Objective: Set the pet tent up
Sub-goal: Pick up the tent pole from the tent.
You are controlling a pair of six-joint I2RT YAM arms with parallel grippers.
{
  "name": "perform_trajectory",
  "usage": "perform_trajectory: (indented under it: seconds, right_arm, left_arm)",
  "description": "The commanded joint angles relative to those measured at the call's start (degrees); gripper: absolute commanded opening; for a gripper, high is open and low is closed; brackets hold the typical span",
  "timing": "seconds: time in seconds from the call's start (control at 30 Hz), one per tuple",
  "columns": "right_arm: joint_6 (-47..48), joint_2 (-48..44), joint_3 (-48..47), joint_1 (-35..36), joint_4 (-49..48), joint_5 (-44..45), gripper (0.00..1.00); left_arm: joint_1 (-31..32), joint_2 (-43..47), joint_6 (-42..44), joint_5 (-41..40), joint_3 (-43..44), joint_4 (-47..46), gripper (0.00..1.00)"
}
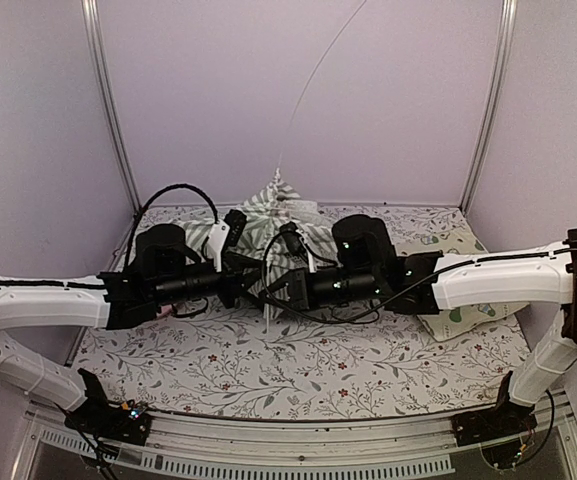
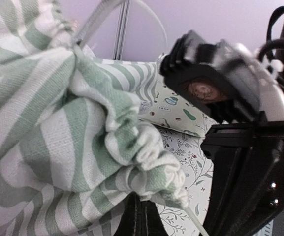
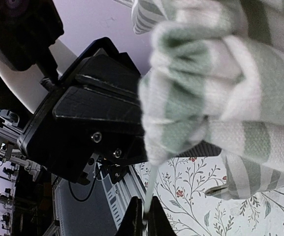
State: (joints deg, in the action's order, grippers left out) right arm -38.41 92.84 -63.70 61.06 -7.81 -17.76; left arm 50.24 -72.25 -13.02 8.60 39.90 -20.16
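only right wrist shows right end effector (image 3: 143,220) pinching tent pole (image 3: 151,186).

the pet tent (image 3: 220,73) is seen bunched in green and white stripes across the upper right. a thin white pole (image 3: 150,184) hangs from its gathered hem and is pinched between the fingertips of the right gripper (image 3: 144,219). the left arm (image 3: 87,123) is seen touching the fabric, over a floral table cover (image 3: 205,196).
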Motion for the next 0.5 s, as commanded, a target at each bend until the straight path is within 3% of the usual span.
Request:
perform_trajectory:
  seconds: [0.0, 0.1, 0.23, 0.27, 0.47]
  right_arm:
    - [0.64, -1.80, 0.32, -2.16, -1.91, -2.60, 0.00]
    - [2.03, -1.40, -0.82, -2.59, -2.60, -5.92, 0.00]
    - [2.60, -1.11, -2.15, -3.13, -3.97, -7.62, 0.00]
    - [2.43, -0.94, -2.48, -3.22, -4.57, -7.95, 0.00]
    - [0.82, -1.07, -2.33, -3.31, -8.96, -5.93, 0.00]
  left_arm:
    - [-0.80, 0.27, 1.19, -1.06, 2.72, -2.66, 0.00]
    - [-0.90, 0.54, 0.48, -2.43, 2.86, -1.46, 0.03]
    - [-0.80, 4.28, -1.65, -4.31, 0.19, -2.09, 0.38]
    - [-0.67, 5.62, -2.19, -4.64, -1.11, -2.98, 0.42]
    - [1.05, 15.57, -3.78, -8.70, -10.16, -5.93, 0.50]
